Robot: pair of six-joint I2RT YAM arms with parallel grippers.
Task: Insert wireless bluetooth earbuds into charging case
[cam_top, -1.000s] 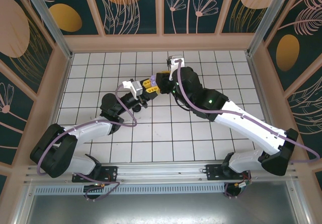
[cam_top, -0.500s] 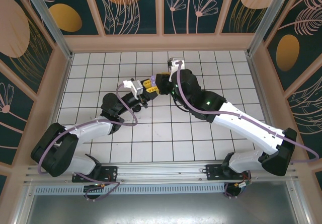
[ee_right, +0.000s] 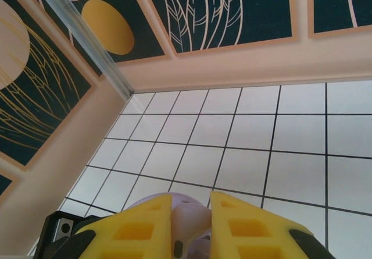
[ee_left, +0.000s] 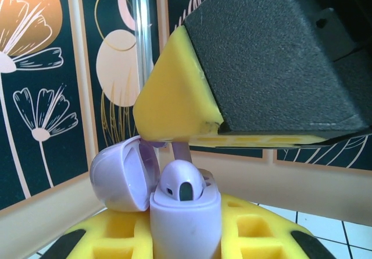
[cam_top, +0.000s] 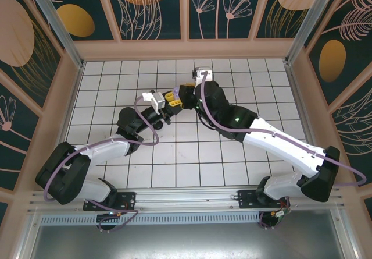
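My right arm has swung a touch further left over the last second, bringing my right gripper (cam_top: pixel 182 92) in closer over my left gripper (cam_top: pixel 170 99) — the left one has held its place.

Nearest to me, the left gripper is clamped on the lilac charging case (ee_left: pixel 186 221), upright between its yellow fingers (ee_left: pixel 110 233), with the lid (ee_left: pixel 122 177) hinged open to the left. One seated earbud (ee_left: pixel 181 184) already fills a well. Just above it hangs the stem of the second earbud (ee_left: pixel 180 150), pinched tight in my right gripper.

The worry is alignment. I cannot see the empty well, and the stem looks almost over the seated earbud, so a straight push could land bud on bud. That might pop the seated one out or twist the held one in my pinch. My right finger block also stands close to the open lid — a sideways nudge could fold it or tilt the case in my left grip. A dropped bud would fall to the tiled table (ee_right: pixel 244 154) beyond.
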